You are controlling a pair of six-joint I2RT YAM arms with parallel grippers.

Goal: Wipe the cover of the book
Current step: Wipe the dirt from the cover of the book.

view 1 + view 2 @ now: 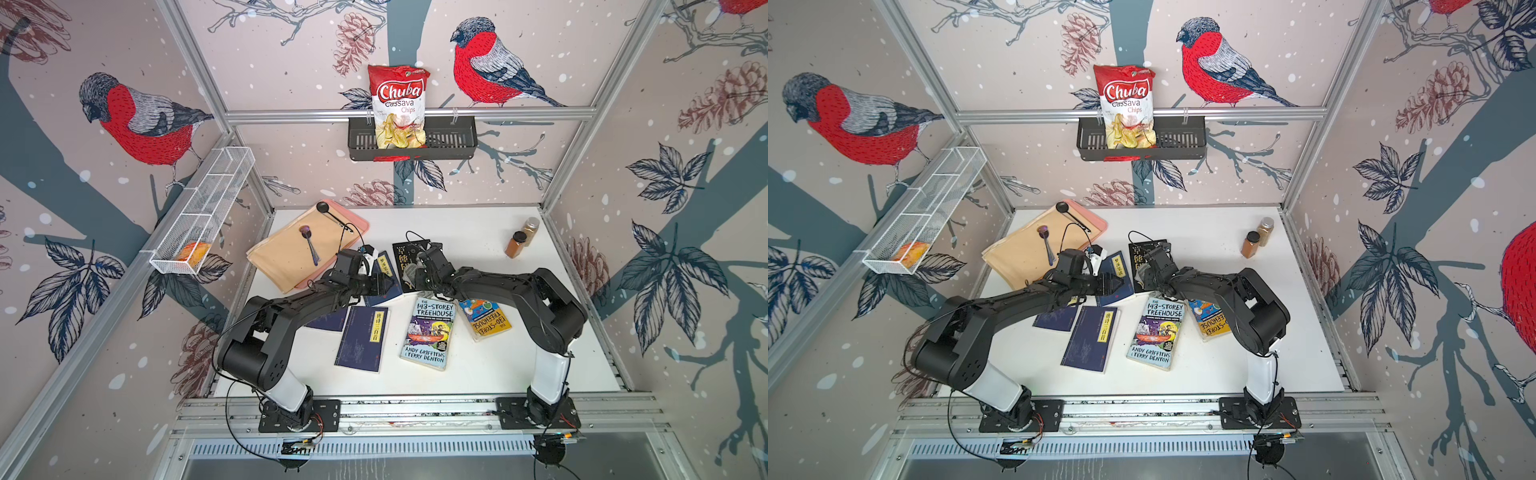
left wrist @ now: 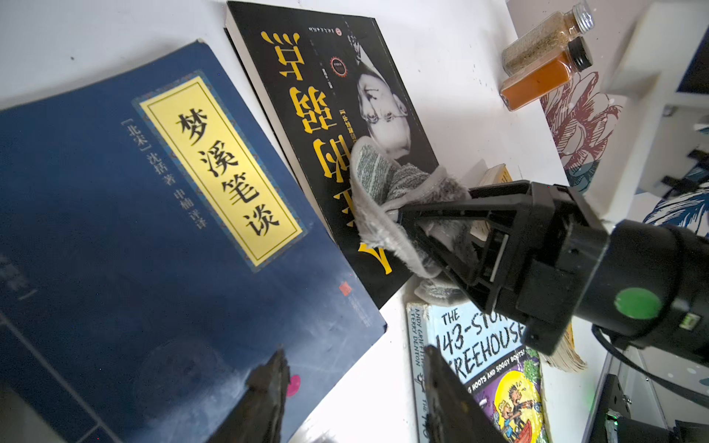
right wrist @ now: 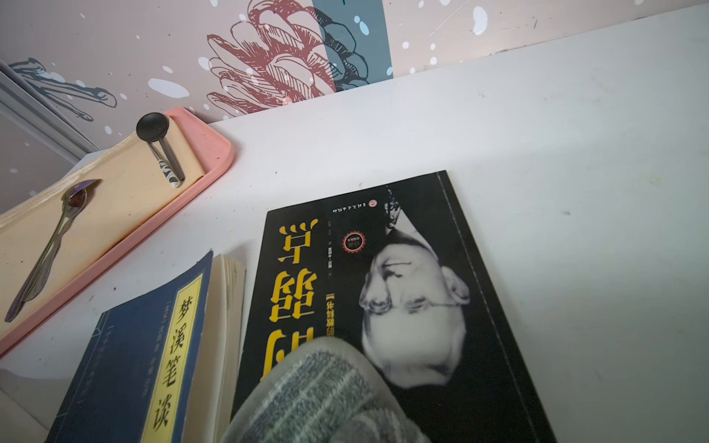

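Just beside the black book lies a blue book.

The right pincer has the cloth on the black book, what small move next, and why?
Probably slide the cloth along the black book toward its far end: the right pincer pinches it, and it sits only on the cover's near part.

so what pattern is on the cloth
Grey cloth with thin darker stripes, clearest in the right wrist view.
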